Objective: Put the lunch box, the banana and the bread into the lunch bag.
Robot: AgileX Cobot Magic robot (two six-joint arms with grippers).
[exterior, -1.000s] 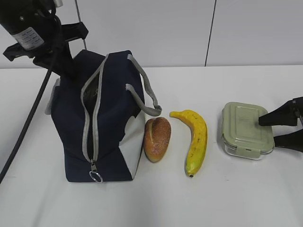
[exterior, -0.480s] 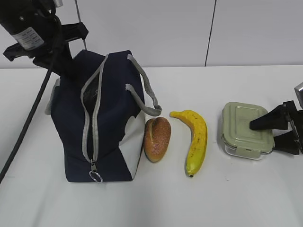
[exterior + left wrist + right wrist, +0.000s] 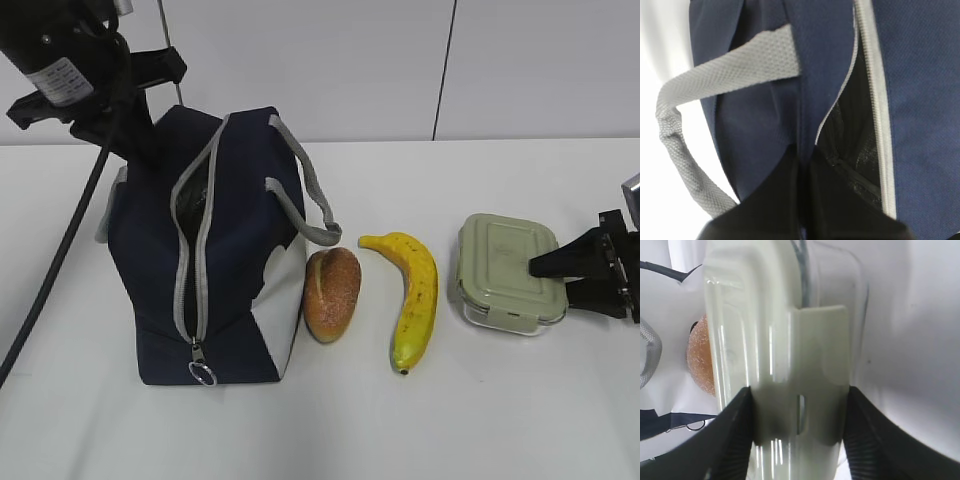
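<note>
While the lunch bag [image 3: 215, 250] stands upright at the left of the white tabletop [image 3: 330, 420], you will find its zipper opening facing the camera and running top to bottom, with the metal ring pull [image 3: 202, 374] at the low end. Its navy body leans slightly, and one grey strap handle [image 3: 300, 205] loops out on the right side.

Note the left gripper [image 3: 802, 165]: its jaws are closed narrow on the navy fabric edge beside the open zipper, as the left wrist view shows, with a grey strap [image 3: 715, 85] crossing just to the left.

Next, locate the bread [image 3: 332, 293]. It lies just beside the bag's white lower panel, long axis running near to far. The banana [image 3: 412, 295] lies to its right, also near to far, its curved stem end pointing left at the far end and its tip toward you.

Right of the banana sits the lunch box [image 3: 510, 272], green lid up, long axis roughly left to right. You will see the right gripper [image 3: 797, 415] at its right end, jaws closed against both sides of the lid clip [image 3: 820, 365], holding the box. Bread and banana lie between the box and the bag.
</note>
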